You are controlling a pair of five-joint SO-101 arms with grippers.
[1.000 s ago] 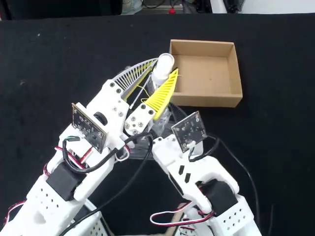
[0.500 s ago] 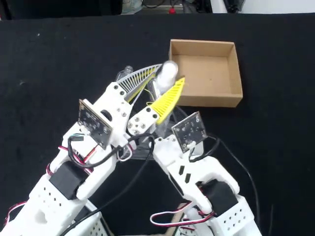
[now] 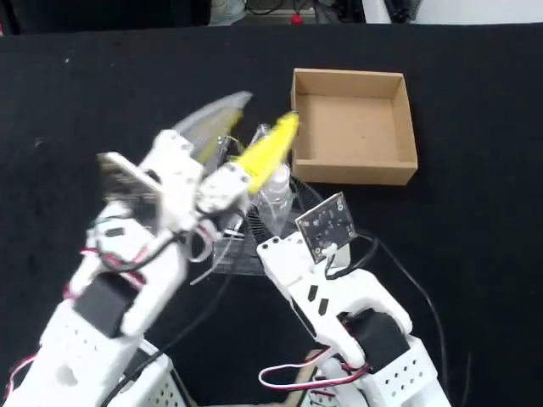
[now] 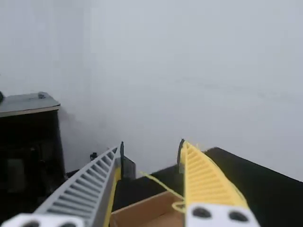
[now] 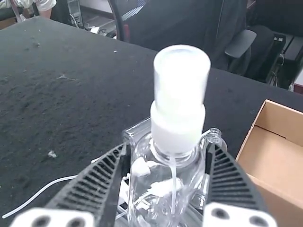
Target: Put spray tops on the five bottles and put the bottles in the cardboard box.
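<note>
A clear bottle with a white spray top stands upright between the black fingers of my right gripper, which is shut on its body. In the high view that bottle sits just in front of the cardboard box, near its left corner. My left gripper hangs raised above and to the left of the bottle, its grey and yellow fingers spread open with nothing between them. The box holds nothing.
A second clear bottle's open neck shows right behind the held one. The white base of my left arm sits at the near left edge. The box's wall lies below the left gripper. Black tabletop stretches to the left and far right.
My left gripper, which was closed around the spray top, has let go, opened and swung up and to the left. The right arm and the bottle have stayed put.
</note>
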